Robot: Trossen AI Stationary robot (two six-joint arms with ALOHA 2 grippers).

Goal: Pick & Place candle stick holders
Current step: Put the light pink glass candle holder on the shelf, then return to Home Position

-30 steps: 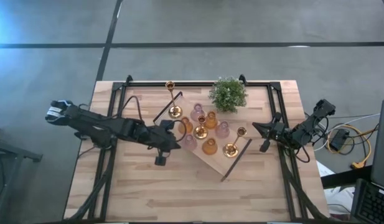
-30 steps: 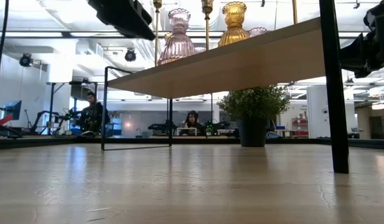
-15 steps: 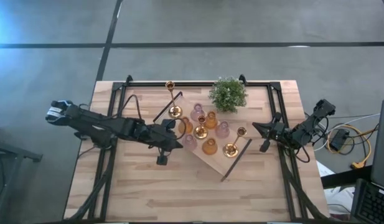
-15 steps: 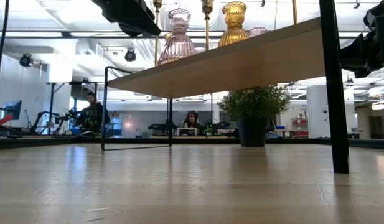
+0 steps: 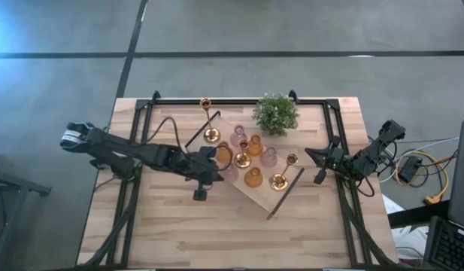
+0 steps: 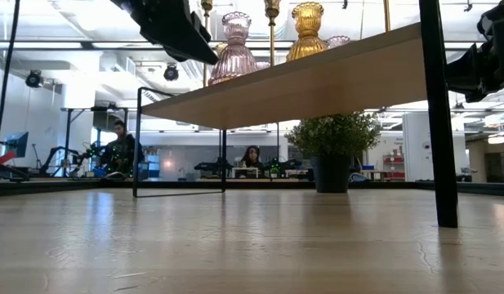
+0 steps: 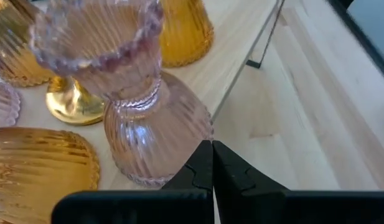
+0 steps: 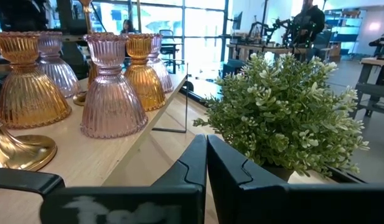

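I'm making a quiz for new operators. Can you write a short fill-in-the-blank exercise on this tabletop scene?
1. The left gripper is shut, right in front of a ____ glass holder.
2. The holders stand on a long wooden ____ with black wire legs.
3. The potted plant stands beside the shelf, directly on the ____.
4. The right gripper waits at the table's right edge, its fingers ____.

Missing words: pink; shelf; table; shut

Robotics lab, workbenches (image 6: 235,167), seated people (image 6: 121,147), ceiling lights (image 6: 171,72)
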